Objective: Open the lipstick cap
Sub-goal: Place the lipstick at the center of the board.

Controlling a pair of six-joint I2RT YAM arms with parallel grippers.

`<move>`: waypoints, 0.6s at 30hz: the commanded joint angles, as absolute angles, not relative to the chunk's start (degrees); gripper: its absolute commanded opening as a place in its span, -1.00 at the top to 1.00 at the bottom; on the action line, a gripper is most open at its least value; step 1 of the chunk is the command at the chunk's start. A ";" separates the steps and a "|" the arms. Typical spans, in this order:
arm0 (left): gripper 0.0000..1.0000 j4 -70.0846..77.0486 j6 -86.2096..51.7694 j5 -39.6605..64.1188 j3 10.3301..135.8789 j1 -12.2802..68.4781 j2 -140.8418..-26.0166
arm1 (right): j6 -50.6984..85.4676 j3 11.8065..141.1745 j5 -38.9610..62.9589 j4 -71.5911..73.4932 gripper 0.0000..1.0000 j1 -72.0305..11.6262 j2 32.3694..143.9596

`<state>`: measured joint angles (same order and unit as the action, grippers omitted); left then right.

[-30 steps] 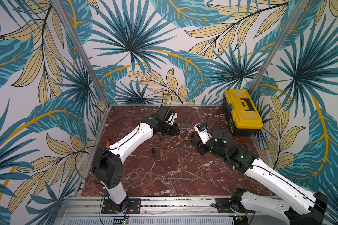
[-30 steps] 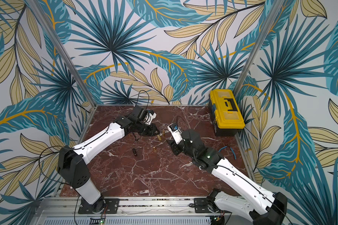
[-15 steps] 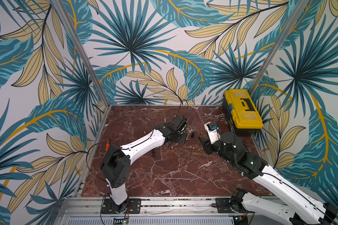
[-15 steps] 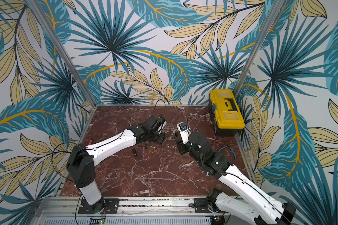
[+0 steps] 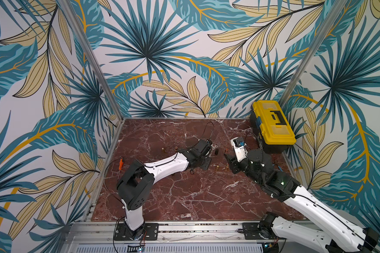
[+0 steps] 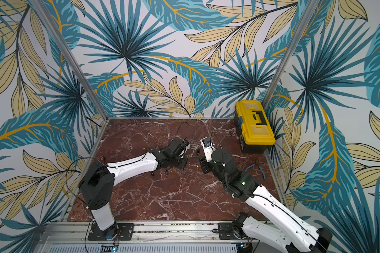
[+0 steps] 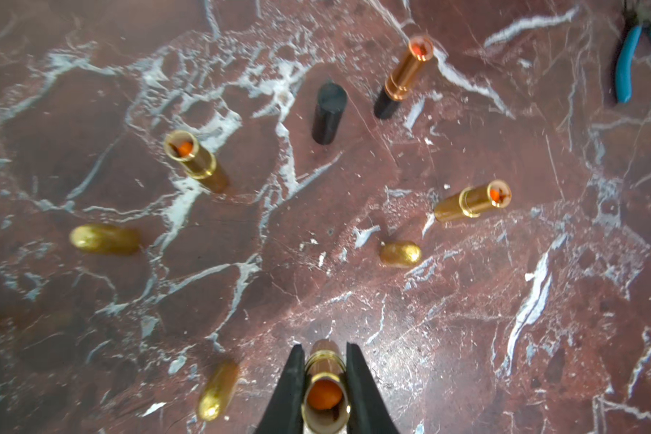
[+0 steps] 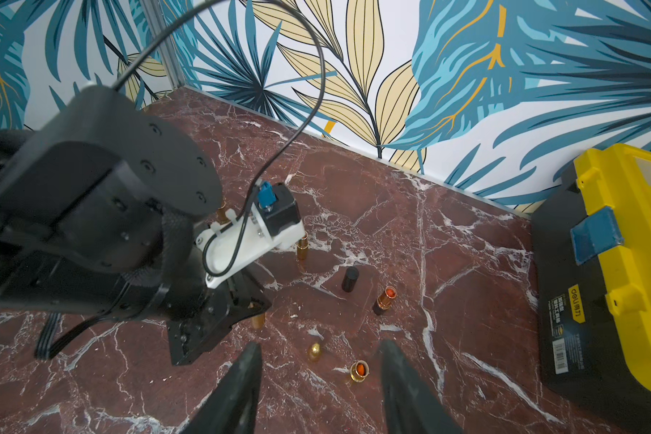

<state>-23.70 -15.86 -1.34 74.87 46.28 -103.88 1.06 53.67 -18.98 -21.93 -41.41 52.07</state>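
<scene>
my left pincer (image 7: 324, 347), lipstick (image 7: 324, 398) in it, swung over from further back-left toward the middle and a bit forward, right pincer (image 8: 321, 345) slid off sideways, closer to the yellow toolbox (image 5: 272, 124) now

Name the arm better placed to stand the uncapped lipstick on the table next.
Left. The left end effector is shut on the uncapped lipstick, so it probably need only lower it to the table; the right end effector is open and empty.

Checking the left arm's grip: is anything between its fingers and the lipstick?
Nothing visible. The left gripper is shut directly on the gold lipstick, both fingers against its tube. A loose gold cap lies nearby on the table, clear of the grip.
</scene>
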 commanded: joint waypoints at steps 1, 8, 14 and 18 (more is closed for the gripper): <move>0.79 -20.46 -14.20 -2.32 73.85 47.07 -105.48 | 1.42 52.21 -19.95 -21.88 -0.04 -41.60 51.71; 0.79 -20.21 -13.89 -5.24 72.72 47.64 -106.96 | 1.55 51.96 -20.04 -22.15 -0.05 -41.62 52.06; 0.79 -16.72 -12.94 -6.20 70.49 47.60 -107.61 | 1.74 51.33 -20.21 -21.88 -0.05 -41.65 51.94; 0.79 -16.08 -12.82 -5.88 70.02 47.63 -108.28 | 1.73 51.46 -20.47 -22.24 -0.04 -41.65 51.86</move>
